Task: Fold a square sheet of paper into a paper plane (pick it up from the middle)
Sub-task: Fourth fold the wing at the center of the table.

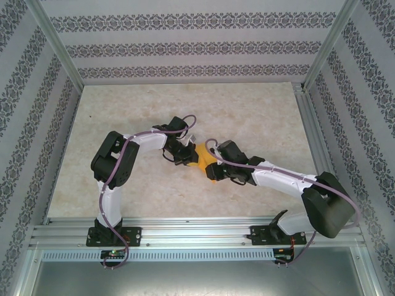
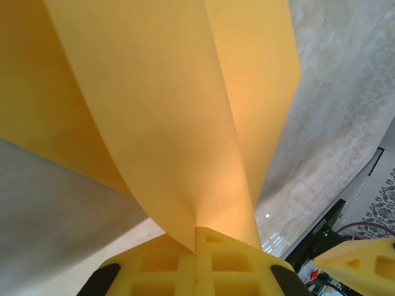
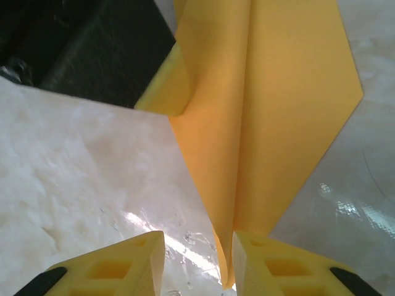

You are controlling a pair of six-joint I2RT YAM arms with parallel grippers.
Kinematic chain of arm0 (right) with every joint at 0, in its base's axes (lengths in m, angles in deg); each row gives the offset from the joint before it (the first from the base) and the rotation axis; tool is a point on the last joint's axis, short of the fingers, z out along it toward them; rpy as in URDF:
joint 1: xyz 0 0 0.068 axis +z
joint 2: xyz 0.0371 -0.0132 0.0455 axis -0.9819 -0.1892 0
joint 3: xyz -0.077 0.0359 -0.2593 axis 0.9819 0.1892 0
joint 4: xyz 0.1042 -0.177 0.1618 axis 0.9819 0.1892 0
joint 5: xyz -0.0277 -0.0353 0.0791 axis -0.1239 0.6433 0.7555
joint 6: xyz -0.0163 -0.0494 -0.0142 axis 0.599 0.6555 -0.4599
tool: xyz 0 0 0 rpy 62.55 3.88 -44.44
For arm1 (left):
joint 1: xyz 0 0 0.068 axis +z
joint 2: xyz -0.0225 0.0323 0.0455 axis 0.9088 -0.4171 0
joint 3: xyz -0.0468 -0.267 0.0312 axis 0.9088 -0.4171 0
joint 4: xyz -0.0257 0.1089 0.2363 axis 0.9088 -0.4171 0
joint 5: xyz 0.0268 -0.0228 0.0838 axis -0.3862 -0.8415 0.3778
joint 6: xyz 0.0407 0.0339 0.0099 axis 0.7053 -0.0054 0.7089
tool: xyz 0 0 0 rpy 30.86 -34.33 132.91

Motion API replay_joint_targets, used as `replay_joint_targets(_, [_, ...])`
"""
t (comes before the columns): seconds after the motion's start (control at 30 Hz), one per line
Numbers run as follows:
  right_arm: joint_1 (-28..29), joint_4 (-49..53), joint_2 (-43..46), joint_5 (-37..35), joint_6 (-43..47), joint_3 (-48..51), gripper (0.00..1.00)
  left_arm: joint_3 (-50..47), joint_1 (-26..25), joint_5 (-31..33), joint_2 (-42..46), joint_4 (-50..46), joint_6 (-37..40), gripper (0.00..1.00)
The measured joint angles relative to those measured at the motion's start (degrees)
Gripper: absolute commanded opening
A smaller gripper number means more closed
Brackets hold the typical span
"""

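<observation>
Looks like the paper [image 2: 173, 111] is mostly creased into a dart, left gripper [image 2: 195, 233] pinching its fold, right gripper [image 3: 199, 242] loose around its tip, final folds probably left.

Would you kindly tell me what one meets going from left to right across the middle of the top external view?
left arm's black elbow → left claw → folded orange paper → right claw → right arm's black elbow
</observation>
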Motion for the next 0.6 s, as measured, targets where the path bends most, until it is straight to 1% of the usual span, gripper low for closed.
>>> replay_joint_targets(0.03, [-1.05,-1.68,0.04,1.62,-1.60,0.92,0.26,0.46,0.00,0.17,-0.33,-0.46,0.31,0.00])
replay_joint_targets(0.13, [-2.95,-4.72,-0.44,5.29,-5.51,2.49,0.20,1.64,0.00,0.55,-1.25,-1.03,1.31,0.00])
replay_joint_targets(0.23, [-3.19,-7.72,-1.92,8.28,-8.68,2.58,0.16,2.32,0.00,0.81,-1.97,-1.31,2.19,0.00])
replay_joint_targets(0.43, [-3.58,-12.72,-5.88,11.58,-13.35,2.58,0.14,3.67,0.00,0.83,-3.21,-1.73,3.02,0.01])
replay_joint_targets(0.6, [-3.89,-13.99,-9.33,12.74,-14.91,2.58,0.14,5.22,0.00,0.81,-3.41,-2.49,4.04,0.01])
